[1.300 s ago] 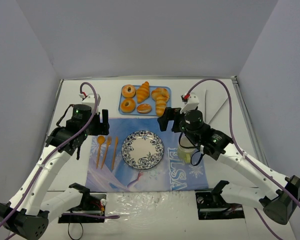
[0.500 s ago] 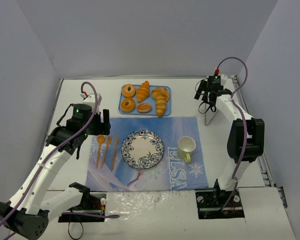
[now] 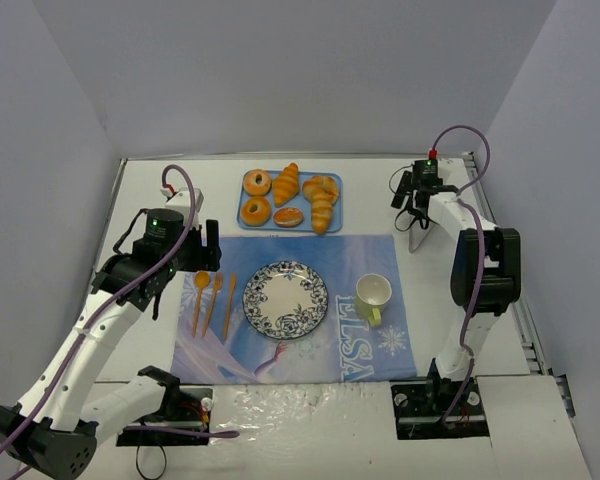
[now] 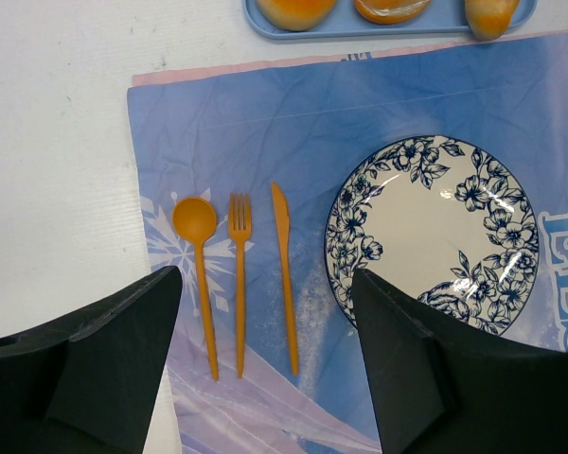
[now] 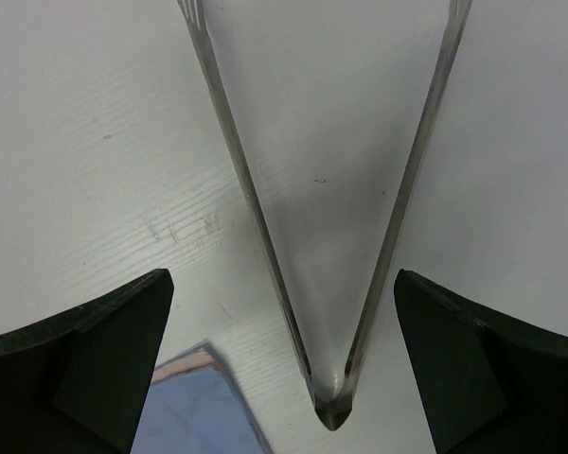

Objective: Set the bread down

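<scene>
White worktop (image 3: 150, 200) boxed in by plain grey walls on three sides. The bread (image 3: 287, 185) lay on a blue tray (image 4: 341, 30) at the far middle of the worktop: ring donuts, ridged croissants and an oval bun, packed close together, with neither claw touching them.

Just in front of the tray lay a blue printed placemat (image 3: 310, 360). On it sat a blue-patterned plate (image 3: 286, 299) at the centre, a yellow cup (image 3: 373, 292) to its right, and an orange spoon (image 4: 201, 274), fork (image 4: 239, 274) and knife (image 4: 284, 274) side by side to its left.

The left claw (image 3: 209, 246) hung spread above the cutlery, gripping nothing. The right claw (image 3: 410, 200) was far right, well apart from the tray, spread wide over metal tongs (image 5: 329, 409) that lay flat on the bare worktop. Its fingers stood on either side of the tongs' hinge end, and the placemat's corner was just beside them.
</scene>
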`<move>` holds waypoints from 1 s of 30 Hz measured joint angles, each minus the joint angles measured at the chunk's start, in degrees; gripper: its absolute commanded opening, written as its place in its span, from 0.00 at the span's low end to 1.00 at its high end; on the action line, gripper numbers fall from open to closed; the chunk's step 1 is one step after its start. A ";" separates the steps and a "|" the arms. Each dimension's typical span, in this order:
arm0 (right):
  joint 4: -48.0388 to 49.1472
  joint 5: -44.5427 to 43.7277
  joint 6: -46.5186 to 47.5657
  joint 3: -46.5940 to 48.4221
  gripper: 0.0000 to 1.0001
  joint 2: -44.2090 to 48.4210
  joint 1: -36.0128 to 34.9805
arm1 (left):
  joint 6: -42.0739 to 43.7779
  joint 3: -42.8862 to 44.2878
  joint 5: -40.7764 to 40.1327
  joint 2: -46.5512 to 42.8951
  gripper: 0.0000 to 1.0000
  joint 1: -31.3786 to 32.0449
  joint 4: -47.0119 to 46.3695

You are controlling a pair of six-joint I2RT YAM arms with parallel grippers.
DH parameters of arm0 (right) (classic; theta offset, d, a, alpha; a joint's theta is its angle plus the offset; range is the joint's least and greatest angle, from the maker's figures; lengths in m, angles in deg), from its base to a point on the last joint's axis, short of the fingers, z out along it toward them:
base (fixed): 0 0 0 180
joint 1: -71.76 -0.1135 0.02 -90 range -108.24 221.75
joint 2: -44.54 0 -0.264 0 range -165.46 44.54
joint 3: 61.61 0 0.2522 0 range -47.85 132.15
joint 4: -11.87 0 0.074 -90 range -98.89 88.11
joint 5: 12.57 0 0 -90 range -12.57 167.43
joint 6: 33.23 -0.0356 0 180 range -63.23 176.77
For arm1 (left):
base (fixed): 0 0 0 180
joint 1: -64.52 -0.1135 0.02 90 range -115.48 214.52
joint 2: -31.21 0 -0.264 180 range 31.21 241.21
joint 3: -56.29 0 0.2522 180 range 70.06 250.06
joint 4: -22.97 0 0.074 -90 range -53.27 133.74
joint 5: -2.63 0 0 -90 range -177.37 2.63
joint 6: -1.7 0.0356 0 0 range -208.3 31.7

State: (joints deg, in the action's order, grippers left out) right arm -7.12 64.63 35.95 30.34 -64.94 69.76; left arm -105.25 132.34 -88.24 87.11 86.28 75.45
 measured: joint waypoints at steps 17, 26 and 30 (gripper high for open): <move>2.62 2.37 3.16 -2.64 1.00 -5.66 4.98 | 0.00 0.00 -0.02 0.40 0.69 0.00 -0.02; 4.43 4.75 2.98 -2.68 0.99 -6.69 5.05 | 0.00 0.00 -0.02 0.60 0.69 0.00 0.00; 4.68 4.73 2.98 -2.63 0.88 -6.88 5.38 | 0.00 0.00 0.00 0.61 0.69 0.00 0.00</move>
State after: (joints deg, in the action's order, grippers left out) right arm -2.44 69.36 38.93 27.72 -71.81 75.15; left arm -105.25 132.34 -88.23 87.72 86.28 75.45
